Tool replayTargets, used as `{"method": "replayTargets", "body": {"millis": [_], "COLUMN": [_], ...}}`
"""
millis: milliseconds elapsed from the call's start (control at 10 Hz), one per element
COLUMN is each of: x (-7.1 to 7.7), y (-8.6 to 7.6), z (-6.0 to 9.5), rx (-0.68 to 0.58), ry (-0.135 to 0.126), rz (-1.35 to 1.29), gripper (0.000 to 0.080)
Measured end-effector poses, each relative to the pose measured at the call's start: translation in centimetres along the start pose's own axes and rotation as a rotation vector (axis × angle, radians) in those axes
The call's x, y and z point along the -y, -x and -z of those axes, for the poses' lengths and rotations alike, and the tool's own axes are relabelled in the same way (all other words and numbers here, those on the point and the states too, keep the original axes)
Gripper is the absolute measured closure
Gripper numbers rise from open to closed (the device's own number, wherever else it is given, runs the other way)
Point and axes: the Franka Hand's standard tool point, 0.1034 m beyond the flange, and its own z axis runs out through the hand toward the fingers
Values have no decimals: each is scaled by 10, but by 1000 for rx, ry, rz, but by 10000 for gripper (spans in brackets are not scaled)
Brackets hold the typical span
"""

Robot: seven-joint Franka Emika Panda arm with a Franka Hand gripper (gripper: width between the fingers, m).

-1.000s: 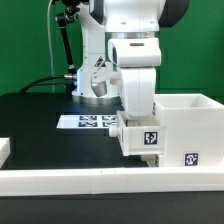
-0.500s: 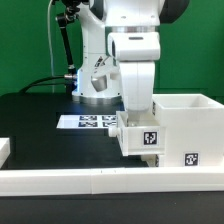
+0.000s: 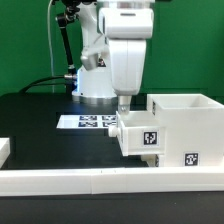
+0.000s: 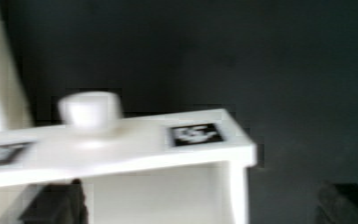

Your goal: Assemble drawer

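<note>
The white casing stands at the exterior view's right, against the border rail. A shallow knobbed tray with a square tag sits partly inside the casing's open side. In the wrist view the tray's front panel shows its round knob and a tag. My gripper hangs just above the tray's knob end and is apart from it. In the wrist view the gripper is open and empty, with dark fingertips wide apart, the left one over the tray and the right one beyond its side wall.
The long low white border rail runs along the front. The marker board lies on the black table behind the tray. Another white part shows at the left edge. The robot base and cables stand at the back.
My gripper has lifted from the tray and shifted slightly toward the exterior view's left. The tray and casing have not moved.
</note>
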Motion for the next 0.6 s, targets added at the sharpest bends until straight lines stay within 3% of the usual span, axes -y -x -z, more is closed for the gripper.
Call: {"method": "replayTargets", "body": {"millis": [100, 300, 500, 600], "x": [-9, -9, -10, -11], "y": [7, 20, 24, 37], "z": [6, 6, 2, -6], "rx": [2, 0, -27, -102], "ry": [11, 11, 14, 15], "rz": [0, -15, 25, 41], "gripper": [151, 150, 150, 150]}}
